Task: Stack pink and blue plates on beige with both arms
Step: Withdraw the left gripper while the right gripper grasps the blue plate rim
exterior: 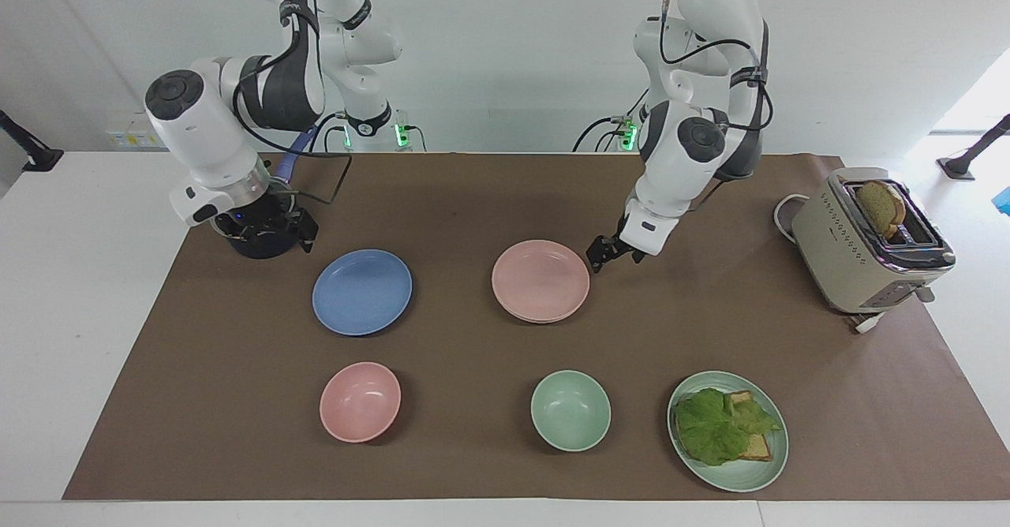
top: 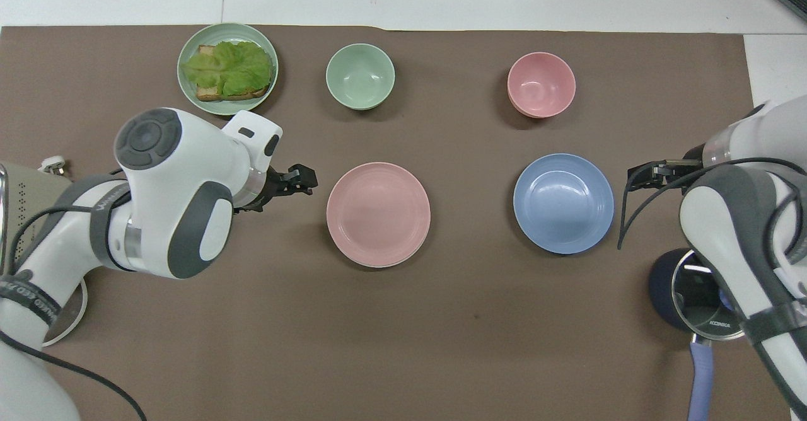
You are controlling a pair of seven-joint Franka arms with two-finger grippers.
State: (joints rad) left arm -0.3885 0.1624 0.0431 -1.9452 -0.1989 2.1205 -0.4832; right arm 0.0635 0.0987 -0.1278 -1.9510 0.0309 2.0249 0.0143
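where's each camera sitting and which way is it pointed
Facing view: high across the table, looking at the robots; both arms show, cut off at the top, left gripper beside the pink plate, right gripper over the pot.
Overhead view: high above the robots' end, looking steeply down and forward; arms enter from the bottom corners.
Shared, half a turn apart: pink plate, blue plate, both bowls, lettuce plate, toaster.

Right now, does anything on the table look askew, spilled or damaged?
Nothing stands out. The round pale pink plate sits squarely on the round cream-beige plate, only a thin rim of it showing. The round medium blue plate lies flat on the brown mat, not yet stacked. No spills.
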